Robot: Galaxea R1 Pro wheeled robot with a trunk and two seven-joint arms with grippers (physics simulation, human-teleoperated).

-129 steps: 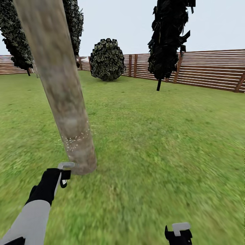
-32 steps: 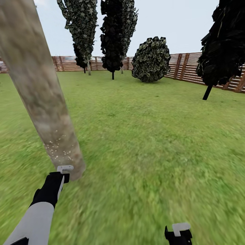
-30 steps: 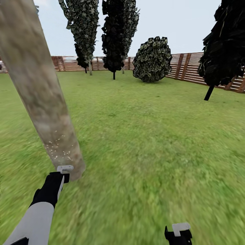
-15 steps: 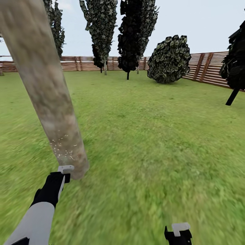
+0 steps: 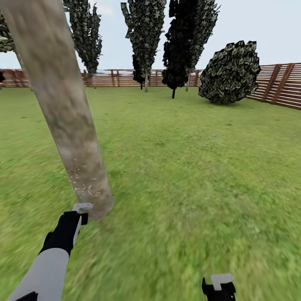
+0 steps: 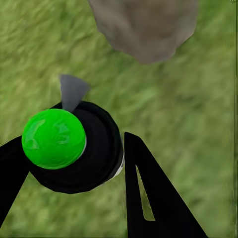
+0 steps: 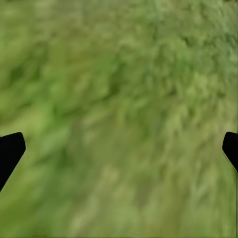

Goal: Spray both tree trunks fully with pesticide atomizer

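One left claw (image 6: 69, 163) gripping atomizer (image 6: 72, 146), right claw (image 7: 119, 144) spread

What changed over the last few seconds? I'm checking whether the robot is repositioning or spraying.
The whole head view swung: the round bush and the wooden fence slid toward the picture's right, and more cypresses came in, so the camera turned, not the plants. The left gripper stays shut on the atomizer by the speckled tree trunk; the right gripper stays open over grass.
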